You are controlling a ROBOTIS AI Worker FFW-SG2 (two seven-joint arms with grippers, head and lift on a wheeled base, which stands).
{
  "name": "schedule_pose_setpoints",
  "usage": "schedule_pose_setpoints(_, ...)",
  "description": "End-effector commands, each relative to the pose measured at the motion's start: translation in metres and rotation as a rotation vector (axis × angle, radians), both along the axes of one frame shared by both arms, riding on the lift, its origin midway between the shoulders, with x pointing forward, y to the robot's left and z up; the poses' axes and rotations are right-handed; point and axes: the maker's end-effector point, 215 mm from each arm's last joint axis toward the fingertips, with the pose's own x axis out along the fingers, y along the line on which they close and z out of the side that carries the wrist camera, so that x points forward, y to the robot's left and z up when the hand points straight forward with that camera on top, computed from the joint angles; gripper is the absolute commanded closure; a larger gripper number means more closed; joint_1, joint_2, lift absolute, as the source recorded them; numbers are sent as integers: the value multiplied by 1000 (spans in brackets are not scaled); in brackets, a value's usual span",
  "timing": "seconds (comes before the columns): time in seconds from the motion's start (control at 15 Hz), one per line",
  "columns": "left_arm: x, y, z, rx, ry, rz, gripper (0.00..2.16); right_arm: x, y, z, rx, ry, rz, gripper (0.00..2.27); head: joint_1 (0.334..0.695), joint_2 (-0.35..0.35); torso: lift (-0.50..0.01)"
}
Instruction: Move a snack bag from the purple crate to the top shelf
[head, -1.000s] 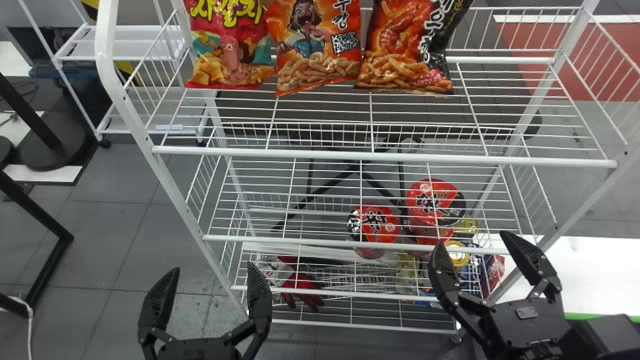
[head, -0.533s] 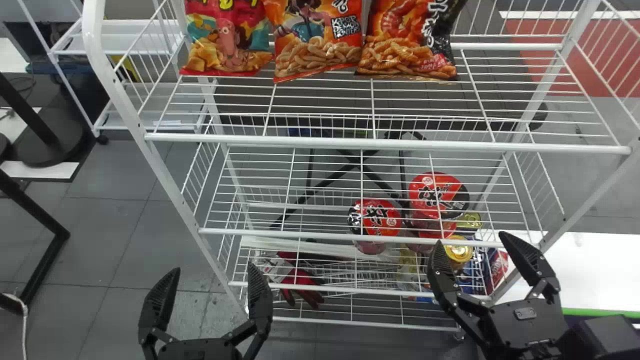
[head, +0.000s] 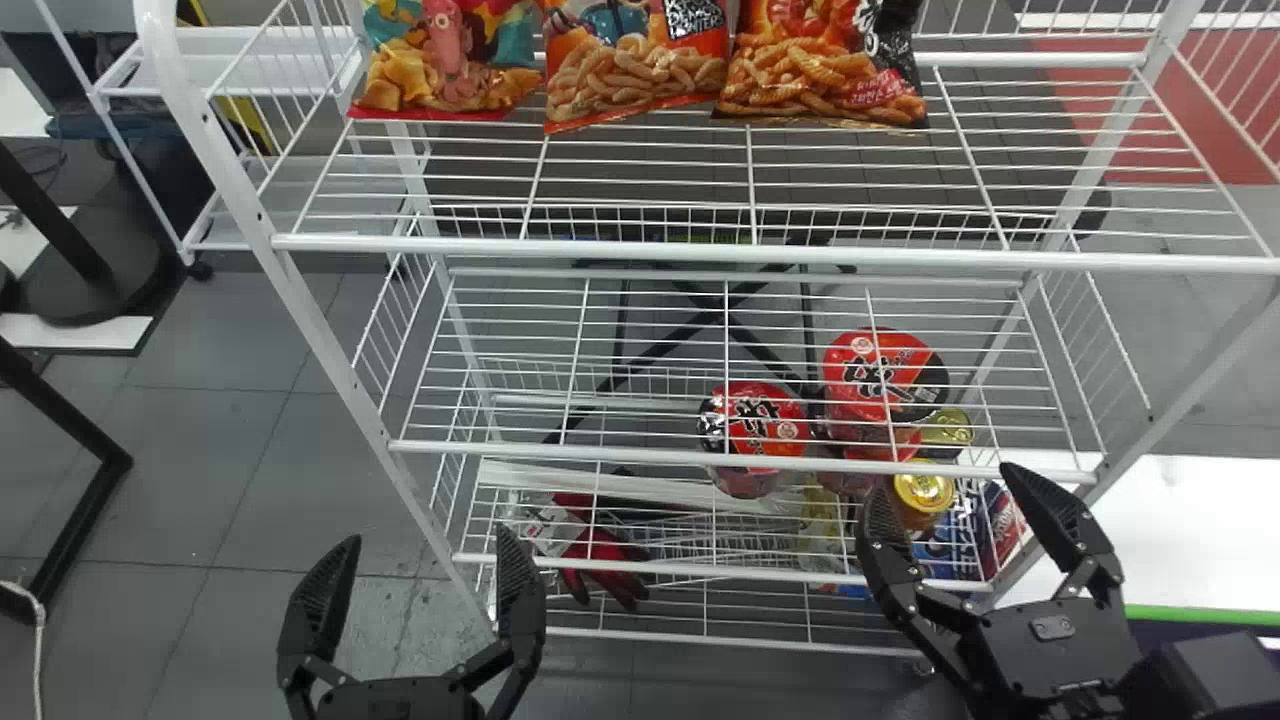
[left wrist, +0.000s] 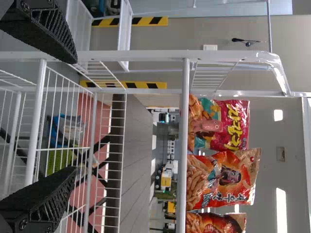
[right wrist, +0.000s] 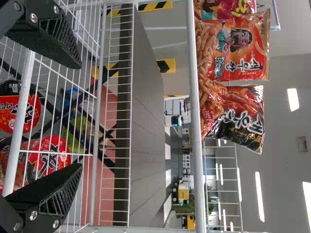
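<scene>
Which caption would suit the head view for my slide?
Three snack bags on the top shelf, left gripper and right gripper in the foreground, jaws open.

At the top of my head view, the edge crops the pink snack bag, orange bag and black-and-red bag. The base of my left gripper runs off the bottom. A finger of my right gripper hides a bit of the white wire rack. The tiny yellow-and-white thing far beyond, I can't make out.
</scene>
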Motion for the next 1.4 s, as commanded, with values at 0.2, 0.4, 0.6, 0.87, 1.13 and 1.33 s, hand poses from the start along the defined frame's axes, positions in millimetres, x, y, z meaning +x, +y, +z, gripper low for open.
schedule_pose_setpoints(0.2, 0, -2, 4, -6, -7, -4, -2, -3, 1, 6, -7, -14, 0, 90, 695, 49, -257)
schedule_pose_setpoints(0.4, 0, -2, 4, -5, -9, -5, -2, -3, 1, 5, -7, -12, 0, 90, 695, 50, -269)
schedule_pose_setpoints(0.6, 0, -2, 4, -5, -9, -4, -2, -3, 3, 5, -5, -12, 1, 90, 695, 51, -281)
schedule_pose_setpoints(0.87, 0, -1, 5, -7, -14, 1, -2, -2, 3, 4, -11, -14, -1, 90, 695, 55, -297)
schedule_pose_setpoints(1.13, -1, -1, 3, -6, -12, 1, -2, -2, 5, 2, -11, -14, 0, 90, 695, 56, -313)
schedule_pose_setpoints(1.33, -1, -1, 3, -6, -12, 1, -2, -2, 4, 3, -11, -22, -3, 90, 695, 57, -325)
